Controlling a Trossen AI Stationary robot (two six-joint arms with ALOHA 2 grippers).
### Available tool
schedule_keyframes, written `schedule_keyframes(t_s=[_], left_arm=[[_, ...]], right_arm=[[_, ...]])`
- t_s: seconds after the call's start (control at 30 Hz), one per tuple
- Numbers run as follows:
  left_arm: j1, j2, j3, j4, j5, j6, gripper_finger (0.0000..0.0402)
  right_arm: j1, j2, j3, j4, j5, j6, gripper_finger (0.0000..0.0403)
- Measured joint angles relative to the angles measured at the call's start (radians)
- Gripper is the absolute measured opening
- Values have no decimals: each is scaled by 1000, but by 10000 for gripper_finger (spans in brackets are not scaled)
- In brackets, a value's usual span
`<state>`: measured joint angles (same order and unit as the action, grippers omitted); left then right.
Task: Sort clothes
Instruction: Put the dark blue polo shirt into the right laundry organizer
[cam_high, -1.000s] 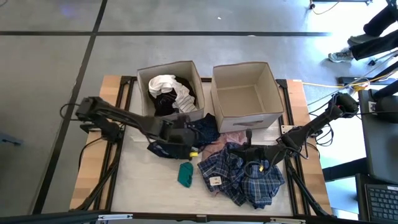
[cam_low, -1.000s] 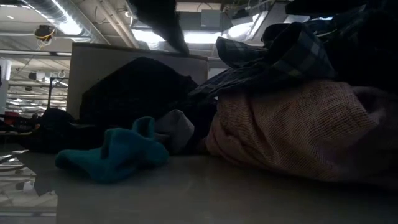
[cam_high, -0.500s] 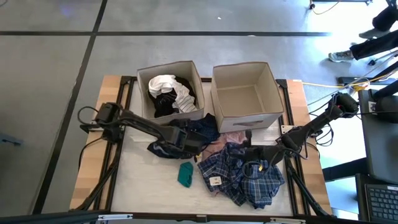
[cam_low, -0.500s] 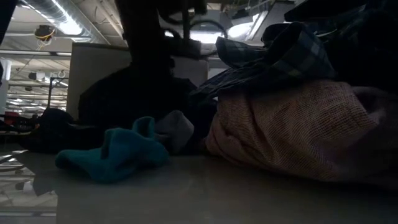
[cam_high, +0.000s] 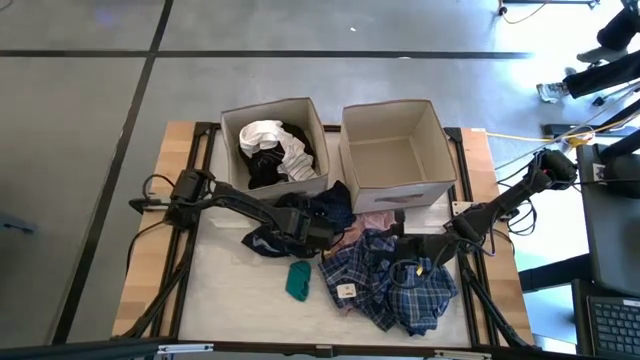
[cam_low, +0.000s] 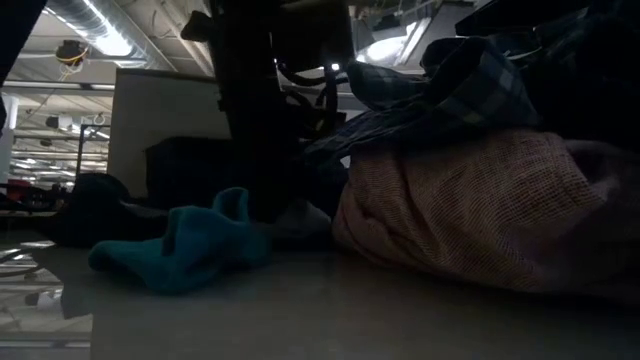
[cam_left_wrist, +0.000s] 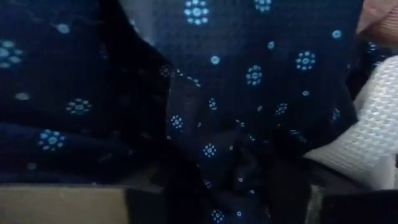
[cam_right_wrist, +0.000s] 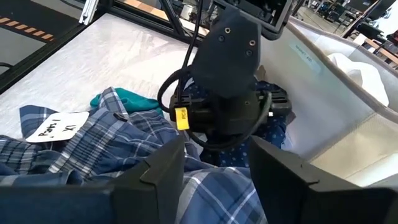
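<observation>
High view vs a second ago: left hand (cam_high: 318, 228) has dropped almost straight down and now sits low on the navy garment (cam_high: 322, 207), just in front of the left box (cam_high: 232, 128). Left wrist view is mostly navy dotted fabric, so I cannot tell whether its fingers are spread or pinching. Likely lining up a pick on that piece; nothing lifted yet.

Right hand (cam_high: 408, 268) hasn't shifted, parked on the blue-plaid shirt (cam_high: 385, 290). Its fingers (cam_right_wrist: 163, 168) have gone from pressed together to spread, nothing between them. Reads as a release of the plaid, so that piece stays unsorted.

Where the clothes are: white and black pieces (cam_high: 275, 148) in the left box, right box (cam_high: 445, 140) bare inside, the rest heaped on the counter (cam_high: 230, 290).

Materials:
- navy: thin knit, small pale-blue dot clusters, deep folds
- plaid: crumpled woven, white paper tag (cam_high: 346, 291) on it
- dusty-pink piece (cam_low: 480, 200): fine waffle weave, rounded lump, under the plaid
- teal item (cam_high: 298, 279): small, plush, sock-like, lying apart
- boxes: beige fabric walls, square, open-topped
</observation>
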<state>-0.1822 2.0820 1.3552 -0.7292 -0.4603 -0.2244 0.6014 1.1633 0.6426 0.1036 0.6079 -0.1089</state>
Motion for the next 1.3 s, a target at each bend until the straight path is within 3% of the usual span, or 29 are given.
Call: schedule_keyframes(t_s=[0.3,0.77,1.3], left_arm=[[-12,-17,-8,32,24,44,16],[-43,-177,-14,39,33,29,13],[-48,-457,-11,126,-124,87,11]], right_arm=[[0,0,0,-1,0,-19,179],[0,0,0,15,12,-30,179],[0,0,0,16,13,-30,179]])
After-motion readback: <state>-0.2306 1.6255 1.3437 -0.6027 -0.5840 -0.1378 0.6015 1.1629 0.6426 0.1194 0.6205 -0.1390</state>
